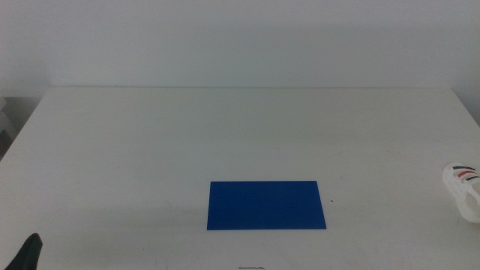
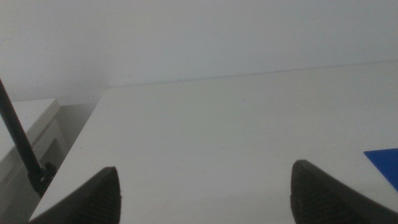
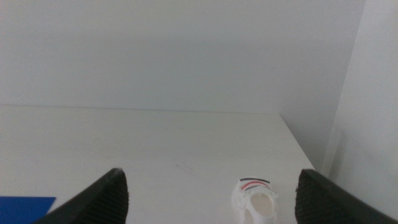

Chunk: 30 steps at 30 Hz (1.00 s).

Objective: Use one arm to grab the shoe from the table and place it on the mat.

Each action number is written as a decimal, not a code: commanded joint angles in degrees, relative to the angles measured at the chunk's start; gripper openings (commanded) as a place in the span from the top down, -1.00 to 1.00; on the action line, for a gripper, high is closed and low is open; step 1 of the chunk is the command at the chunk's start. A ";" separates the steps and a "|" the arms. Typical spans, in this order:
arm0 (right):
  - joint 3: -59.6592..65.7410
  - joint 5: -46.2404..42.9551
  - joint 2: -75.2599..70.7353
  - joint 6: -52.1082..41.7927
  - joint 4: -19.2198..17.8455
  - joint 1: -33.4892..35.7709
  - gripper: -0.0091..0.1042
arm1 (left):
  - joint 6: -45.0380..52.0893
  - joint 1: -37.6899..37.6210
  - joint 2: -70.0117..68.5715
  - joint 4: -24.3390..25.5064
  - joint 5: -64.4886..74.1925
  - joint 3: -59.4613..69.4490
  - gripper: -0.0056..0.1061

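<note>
Table: plain white top, wall behind it

Mat: flat dark-blue rectangle lying on the table near the front edge, roughly central, nothing on it

Shoe: small, white, chunky sole, black and red straps across the top. It sits on the bare table at the far right edge of the middle view, partly cut off by the frame, well apart from the mat

Right gripper: jaws spread wide, one dark tip at each lower corner of its wrist picture, holding nothing. The shoe lies ahead of it, in the gap between the two tips and nearer the tip on the table-edge side; gripper not touching it. Shoe's opening faces the camera, red and black straps on its far side. A corner of the mat shows beyond the other tip, away from the shoe. This gripper does not appear in the middle view

Left gripper: jaws also spread wide, empty, above bare table close to the table's left edge. A sliver of the mat shows off to the side of one tip. In the middle view only a dark tip of this gripper is visible at the bottom left corner, well apart from mat and shoe

A thin dark rod stands beside the table's edge in the left wrist view; what it is, cannot tell
</note>
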 commanded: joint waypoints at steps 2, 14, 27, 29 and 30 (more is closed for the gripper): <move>-9.53 0.56 9.55 0.54 0.31 -0.35 -0.73 | -0.84 -0.22 -1.07 -0.49 -4.75 -0.19 -0.78; -35.66 15.97 42.93 0.60 2.71 -0.35 -0.73 | -0.84 -0.22 -1.07 -0.49 -4.75 -0.19 -0.78; -42.18 30.48 53.18 0.96 2.89 -0.35 -0.73 | -0.84 -0.22 -1.07 -0.49 -4.75 -0.19 -0.78; -45.91 34.28 56.26 1.38 1.92 -0.35 -0.73 | -0.84 -0.22 -1.07 -0.49 -4.75 -0.19 -0.78; -48.01 36.22 58.35 1.84 1.54 -0.35 -0.73 | -0.84 -0.22 -1.07 -0.49 -4.75 -0.19 -0.78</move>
